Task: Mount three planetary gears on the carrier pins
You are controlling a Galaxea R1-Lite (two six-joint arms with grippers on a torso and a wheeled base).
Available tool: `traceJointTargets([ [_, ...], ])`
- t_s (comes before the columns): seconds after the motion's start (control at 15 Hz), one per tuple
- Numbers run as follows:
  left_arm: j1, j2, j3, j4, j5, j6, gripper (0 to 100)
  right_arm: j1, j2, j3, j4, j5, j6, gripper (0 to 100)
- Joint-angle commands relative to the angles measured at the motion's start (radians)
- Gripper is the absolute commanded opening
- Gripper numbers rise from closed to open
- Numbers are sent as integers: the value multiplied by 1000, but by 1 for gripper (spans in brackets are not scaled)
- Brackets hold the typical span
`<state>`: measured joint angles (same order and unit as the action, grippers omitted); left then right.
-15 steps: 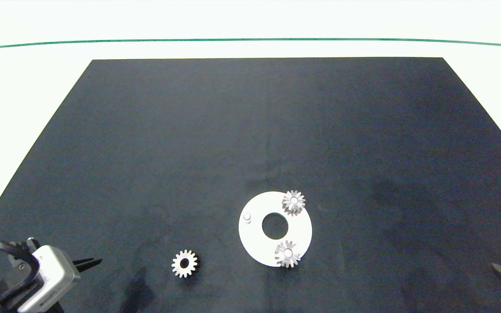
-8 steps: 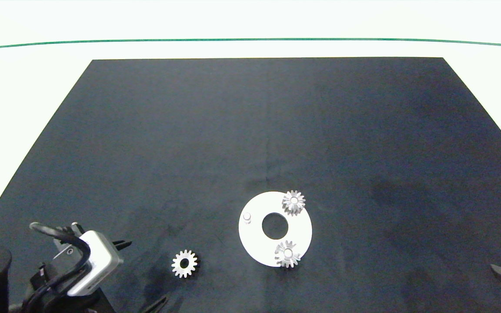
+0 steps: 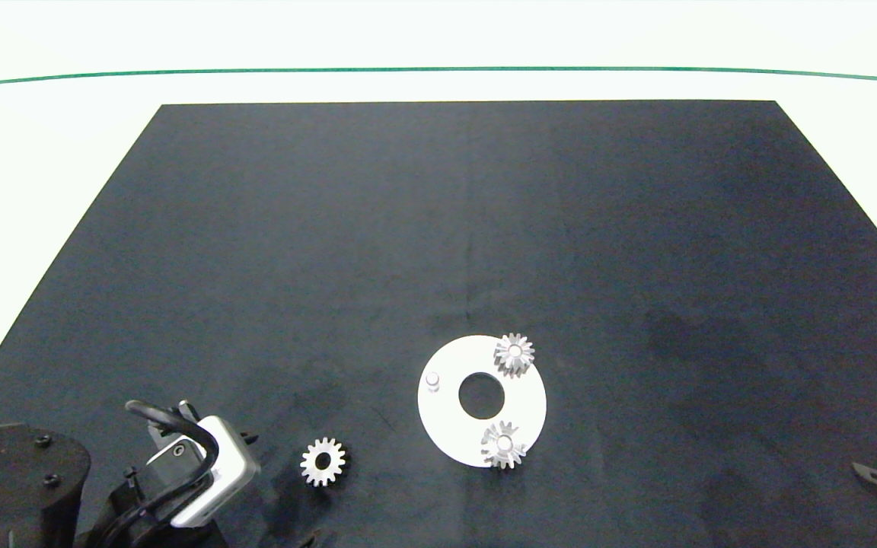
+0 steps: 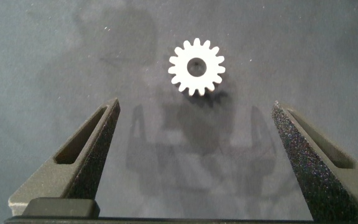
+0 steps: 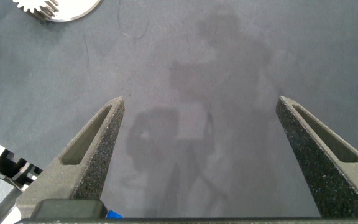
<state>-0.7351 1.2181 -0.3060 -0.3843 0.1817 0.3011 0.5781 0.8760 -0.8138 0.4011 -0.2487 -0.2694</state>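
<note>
The left claw hangs wide open and empty just short of the loose gear. It should centre, drop low and close across the teeth, then carry it to the bare pin. The right claw is parked, open and empty.

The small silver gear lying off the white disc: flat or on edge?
Flat. The small silver metal gear shows its full toothed face and centre hole, resting on the dark mat.

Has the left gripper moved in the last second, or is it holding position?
Yes. The left gripper, open, has come in from the mat's left edge toward the loose gear, which has stayed put beside the white disc. It is not yet around the gear.
</note>
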Motion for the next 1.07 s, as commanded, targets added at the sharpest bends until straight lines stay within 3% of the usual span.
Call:
traceJointTargets([
  [0.07,-6,49,-27,-4,2,1,100,2,5,1,4,-1,-2,100],
  [0.47,-13,106,-58,-8,16,-2,100,3,-2,1,4,-1,-11,100],
  [0.67,-12,143,-47,-73,22,-2,100,3,-6,1,7,-1,-13,100],
  [1.07,-24,176,-33,-90,32,-10,100,2,-15,1,7,-1,-13,100],
])
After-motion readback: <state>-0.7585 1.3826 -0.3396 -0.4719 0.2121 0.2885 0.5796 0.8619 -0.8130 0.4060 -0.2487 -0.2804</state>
